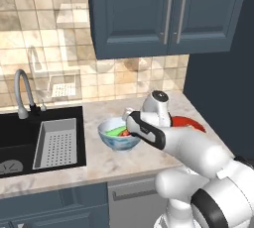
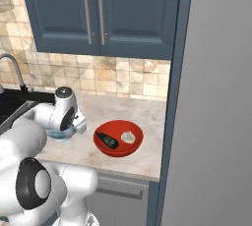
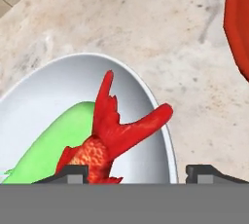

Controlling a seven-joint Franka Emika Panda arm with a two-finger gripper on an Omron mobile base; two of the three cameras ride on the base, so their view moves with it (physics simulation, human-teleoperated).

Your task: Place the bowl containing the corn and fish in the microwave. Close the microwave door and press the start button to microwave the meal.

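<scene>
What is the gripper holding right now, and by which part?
Nothing yet. The gripper is open, its tips straddling the rim of the white bowl beside the fish, one tip inside and one outside, not visibly closed on it.

Bare bench (image 1: 149, 158) lay open in front of the bowl (image 1: 115, 140). The red bowl (image 2: 118, 138) stood near on one side, the sink (image 1: 39, 140) on the other, and cabinets (image 1: 163, 14) hung overhead.

No readable text, labels or numbers appear, though small marks could escape these coarse views.
</scene>
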